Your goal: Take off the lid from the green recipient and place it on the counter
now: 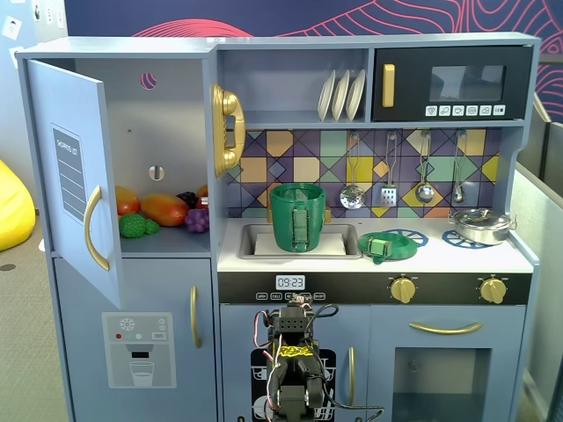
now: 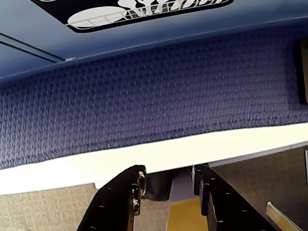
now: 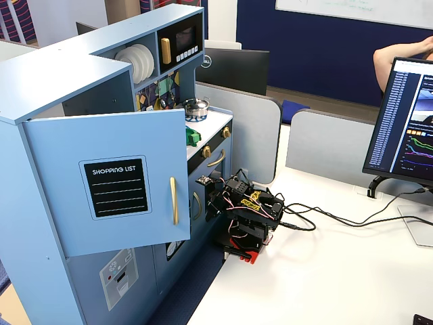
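The tall dark-green recipient (image 1: 297, 217) stands in the recessed sink of the white counter (image 1: 493, 257), with its lighter strap handle facing the camera and its top open. The flat green lid (image 1: 390, 245) lies on the counter to its right, over a blue burner ring. An edge of the lid also shows in a fixed view (image 3: 194, 136), where the open door hides the pot. My arm (image 1: 295, 365) is folded low in front of the kitchen's base, far below both. In the wrist view my gripper (image 2: 167, 175) is open and empty over the table edge.
A steel pan (image 1: 479, 225) sits on the right burner ring. The fridge door (image 1: 75, 176) is swung open at the left, with toy food on the shelf behind it. Cables (image 3: 325, 217) run across the white table. A monitor (image 3: 406, 122) stands at the right.
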Robot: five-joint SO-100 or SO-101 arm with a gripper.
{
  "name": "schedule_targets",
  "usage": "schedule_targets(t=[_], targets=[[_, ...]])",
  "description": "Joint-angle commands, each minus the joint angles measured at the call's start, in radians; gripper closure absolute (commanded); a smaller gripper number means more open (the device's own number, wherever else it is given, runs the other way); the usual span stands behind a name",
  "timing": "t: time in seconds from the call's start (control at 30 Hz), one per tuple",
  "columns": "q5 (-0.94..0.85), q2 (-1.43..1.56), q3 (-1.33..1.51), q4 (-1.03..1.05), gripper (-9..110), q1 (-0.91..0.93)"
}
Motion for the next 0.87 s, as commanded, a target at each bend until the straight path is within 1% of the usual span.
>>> schedule_targets(t=[0.0,0.27,0.83], targets=[[-0.034,-0.005,-0.003,0.19,98,-0.002],[-0.035,-0.003,-0.003,0.19,98,0.029],[-0.035,-0.003,-0.003,0.192,98,0.029]])
